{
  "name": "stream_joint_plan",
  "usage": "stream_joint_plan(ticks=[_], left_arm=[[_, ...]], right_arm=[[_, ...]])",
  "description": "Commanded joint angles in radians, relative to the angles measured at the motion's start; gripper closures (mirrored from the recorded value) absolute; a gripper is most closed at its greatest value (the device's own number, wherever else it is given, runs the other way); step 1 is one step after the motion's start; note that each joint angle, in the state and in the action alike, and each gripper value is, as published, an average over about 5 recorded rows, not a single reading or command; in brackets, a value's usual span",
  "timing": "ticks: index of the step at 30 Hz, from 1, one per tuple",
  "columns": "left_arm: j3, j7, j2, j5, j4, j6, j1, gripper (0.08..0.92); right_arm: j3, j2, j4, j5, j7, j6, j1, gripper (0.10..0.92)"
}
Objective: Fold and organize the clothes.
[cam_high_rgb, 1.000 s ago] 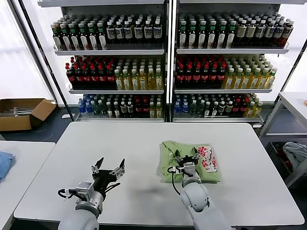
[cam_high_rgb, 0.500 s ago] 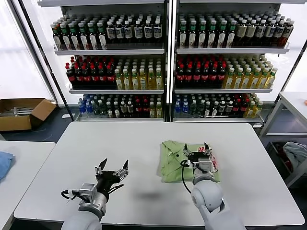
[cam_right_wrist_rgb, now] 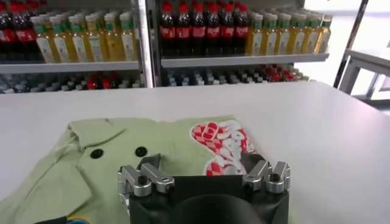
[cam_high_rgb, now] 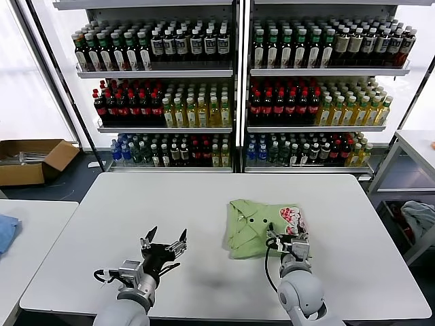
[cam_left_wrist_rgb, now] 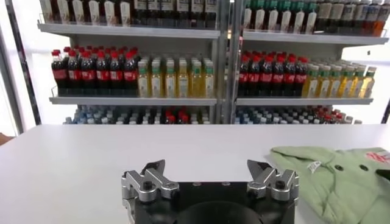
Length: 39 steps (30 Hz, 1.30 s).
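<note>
At the near edge of the folded shirt (cam_high_rgb: 262, 226), the right claw (cam_high_rgb: 289, 238) hovers released, fingers spread. One soft light-green garment lies right of centre on the white counter (cam_high_rgb: 170, 204): collar, two dark buttons, red-and-white print. At nine o'clock, the left claw (cam_high_rgb: 163, 242) sits released, empty.

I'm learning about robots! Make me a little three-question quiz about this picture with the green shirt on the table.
1. True or false: the green shirt lies folded on the white table.
2. Which gripper is at the shirt's near edge? A) left gripper B) right gripper
3. Fill in: the print on the shirt is white and ____.

Key: 1 true. 2 B; the left gripper hangs open over bare table, apart from the shirt. 3 red, the red-and-white print beside the dark buttons.
</note>
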Motion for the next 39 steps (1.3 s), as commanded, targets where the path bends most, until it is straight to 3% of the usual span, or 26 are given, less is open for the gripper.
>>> stream_joint_plan(ticks=[1, 11, 21, 27, 32, 39], left_arm=[[0.001, 0.001, 0.001, 0.001, 0.002, -0.001, 0.006, 0.177], [0.002, 0.002, 0.005, 0.002, -0.006, -0.002, 0.016, 0.177], [0.007, 0.001, -0.014, 0.061, -0.028, -0.063, 0.026, 0.177], [-0.004, 0.003, -0.02, 0.108, -0.052, -0.133, 0.051, 0.177], [-0.043, -0.005, -0.021, 0.107, -0.028, -0.191, 0.042, 0.177], [-0.1, -0.029, -0.021, 0.031, -0.025, -0.198, 0.034, 0.177]], right_arm=[[0.028, 0.019, -0.025, 0.027, 0.007, -0.016, -0.021, 0.203], [0.088, 0.037, -0.038, 0.068, -0.041, 0.025, -0.036, 0.203], [0.064, -0.006, 0.224, -0.187, -0.139, 0.18, -0.05, 0.203], [0.096, -0.159, 0.386, -0.276, -0.189, 0.117, -0.191, 0.203], [0.235, -0.268, 0.383, -0.206, -0.167, 0.133, -0.373, 0.203], [0.301, -0.187, 0.358, -0.116, -0.137, 0.097, -0.364, 0.203]])
